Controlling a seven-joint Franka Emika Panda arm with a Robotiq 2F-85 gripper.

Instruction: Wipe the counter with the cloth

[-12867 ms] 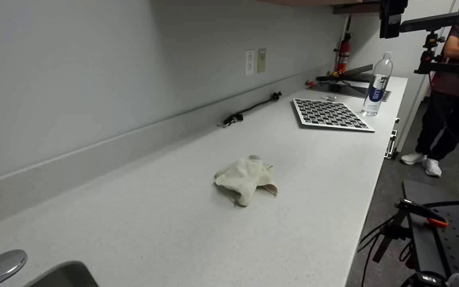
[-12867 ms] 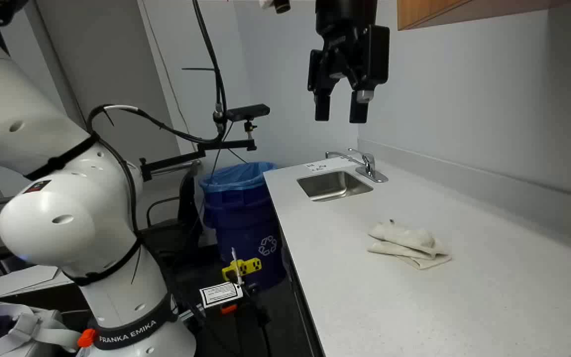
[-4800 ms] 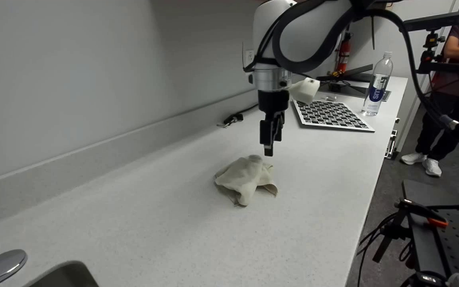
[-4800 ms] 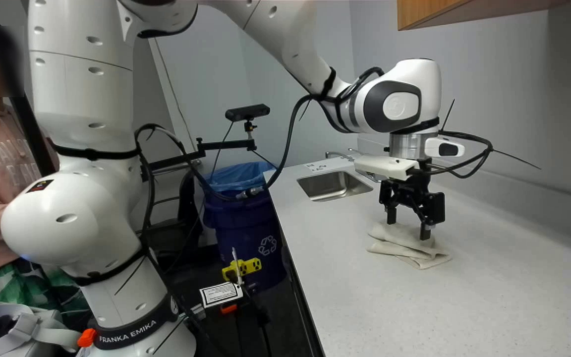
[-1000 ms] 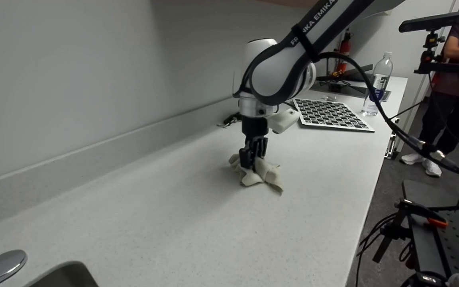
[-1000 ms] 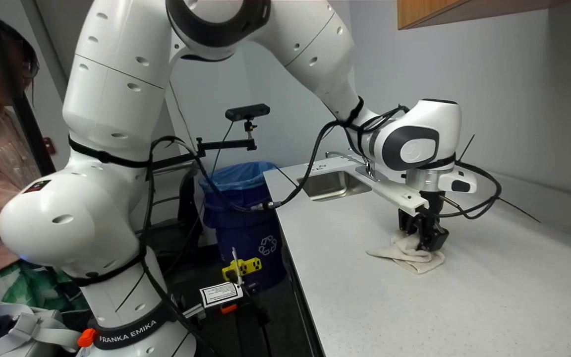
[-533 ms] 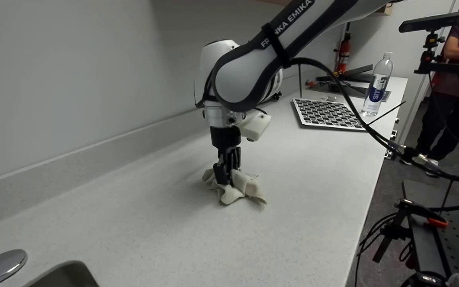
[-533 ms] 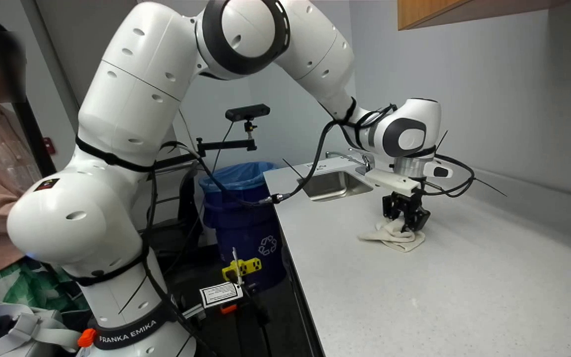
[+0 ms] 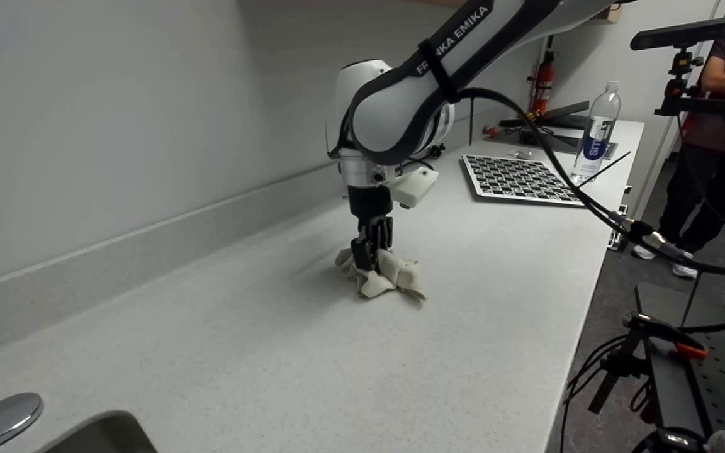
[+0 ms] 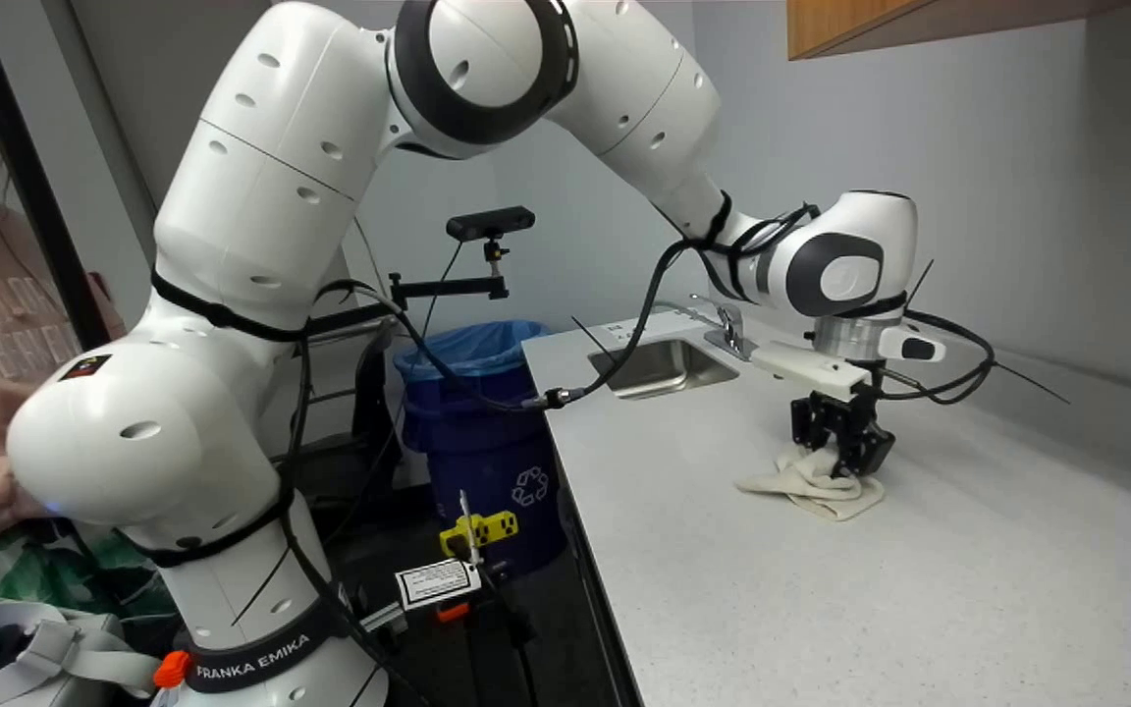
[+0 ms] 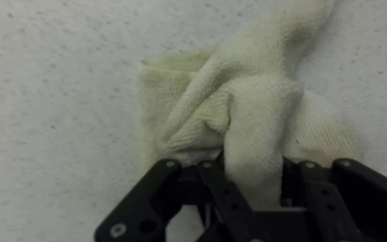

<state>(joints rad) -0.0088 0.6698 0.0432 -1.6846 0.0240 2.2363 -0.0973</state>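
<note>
A cream, crumpled cloth [image 9: 403,275] lies bunched on the pale speckled counter [image 9: 312,377]. My gripper [image 9: 372,255] points straight down into it, shut, with its fingertips buried in the folds. In an exterior view the cloth [image 10: 826,501] spreads out around and below the gripper [image 10: 835,454], its edges resting on the surface. The wrist view shows a thick fold of cloth [image 11: 257,114] rising between the two dark sides of the gripper [image 11: 253,164]. Hidden under the fabric are the fingertips themselves.
A steel sink [image 10: 629,385] and faucet [image 10: 730,334] are at one end of the counter. Toward its opposite end stand a checkered board [image 9: 520,179] and a clear bottle [image 9: 596,138]. A wall runs along the back, and a wooden cabinet [image 10: 870,27] hangs above.
Since several seconds ago, my gripper has come down and shut on the cloth. Over the last second it dragged the cloth toward the sink, then part of the way back.
</note>
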